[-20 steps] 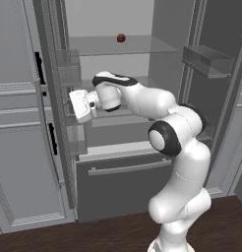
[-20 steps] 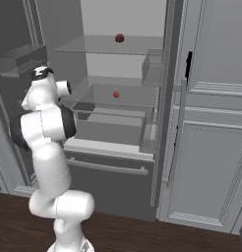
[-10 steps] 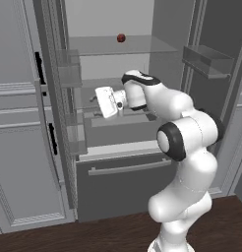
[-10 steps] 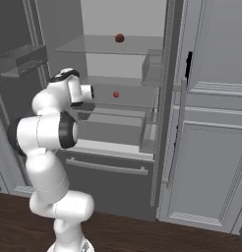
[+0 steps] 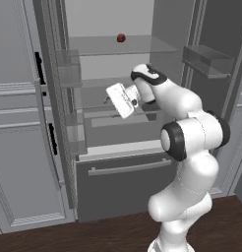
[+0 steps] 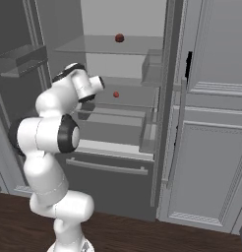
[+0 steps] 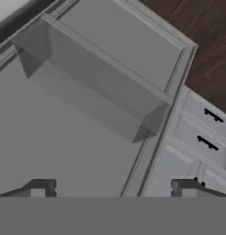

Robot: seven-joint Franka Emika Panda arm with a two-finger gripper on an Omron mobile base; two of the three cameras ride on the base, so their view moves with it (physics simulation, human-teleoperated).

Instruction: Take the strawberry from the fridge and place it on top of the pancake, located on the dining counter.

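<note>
Left base view: we are seeing fridge (image 5: pixel 118 162) standing open, gripper (image 5: pixel 107 98) reaching inside at middle shelf level, pointing toward 9 o'clock; red item (image 5: pixel 121 38) sitting on upper glass shelf at 12 o'clock, well apart.

Right base view: we are spotting second small red item (image 6: pixel 116 94) on middle shelf, at 3 o'clock of hand; which is strawberry, we cannot tell.

Hand view: we are watching fingertips (image 7: pixel 40 187) spread wide, pinching nothing, looking at door bin (image 7: pixel 94 89).
</note>
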